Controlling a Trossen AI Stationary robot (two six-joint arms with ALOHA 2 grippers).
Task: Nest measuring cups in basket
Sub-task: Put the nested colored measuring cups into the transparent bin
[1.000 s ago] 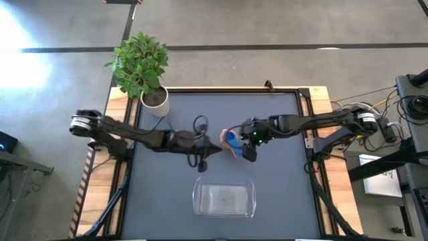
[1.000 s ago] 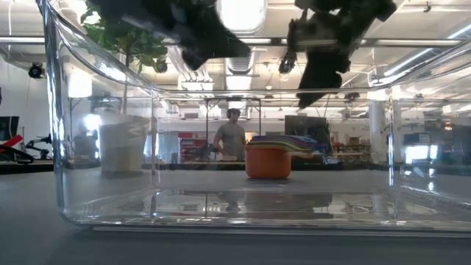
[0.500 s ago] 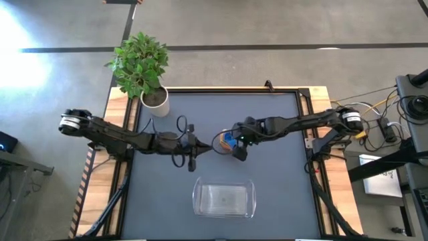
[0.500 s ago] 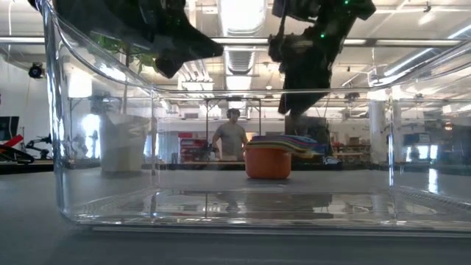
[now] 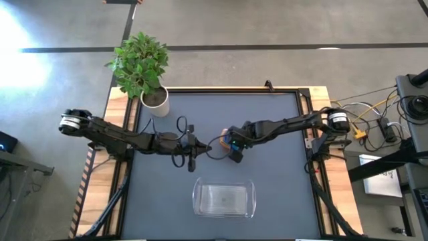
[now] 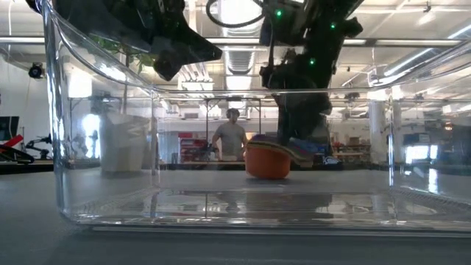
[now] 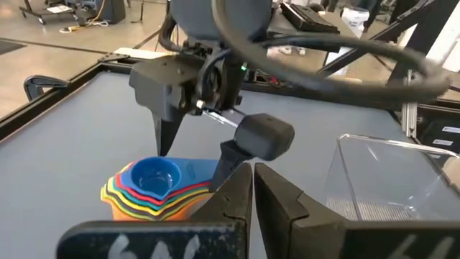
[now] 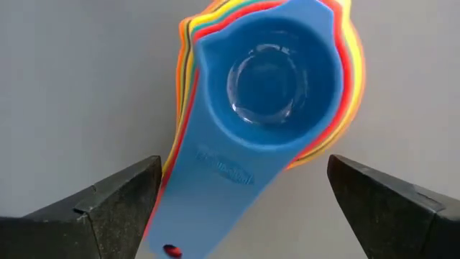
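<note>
Clear plastic fills the low view: the basket [image 6: 235, 184] stands nearest the table's front edge, and in the high view the basket [image 5: 224, 199] lies front and centre on the dark table [image 5: 281, 194] with nothing inside it. Beyond it, toward mid-table, sits the nested stack of measuring cups [image 5: 229, 142], orange outermost at the bottom [image 6: 267, 162] and blue innermost on top [image 8: 269, 93], the handles fanned out to one side; yellow, green, red and purple rims show between them in the left wrist view [image 7: 154, 191].

Directly over the stack hangs the right gripper [image 8: 244, 208], its fingers spread wide to either side of the blue handle, touching nothing that can be seen. From the left wrist camera one finger of the right gripper [image 7: 205, 122] comes down behind the stack and the other beside the handles. In the low view it reaches down to the cups [image 6: 294, 110].

Just left of the stack, apart from it, the left gripper [image 5: 197, 148] hangs above the table pointing at the cups; in its own view the left gripper [image 7: 251, 180] has its fingers nearly together, a narrow slit between them, empty.

Farther back, at the table's rear left corner, stands a white pot with a leafy plant [image 5: 142, 67]. Beyond the table, a person [image 6: 232, 140] stands in the room.
</note>
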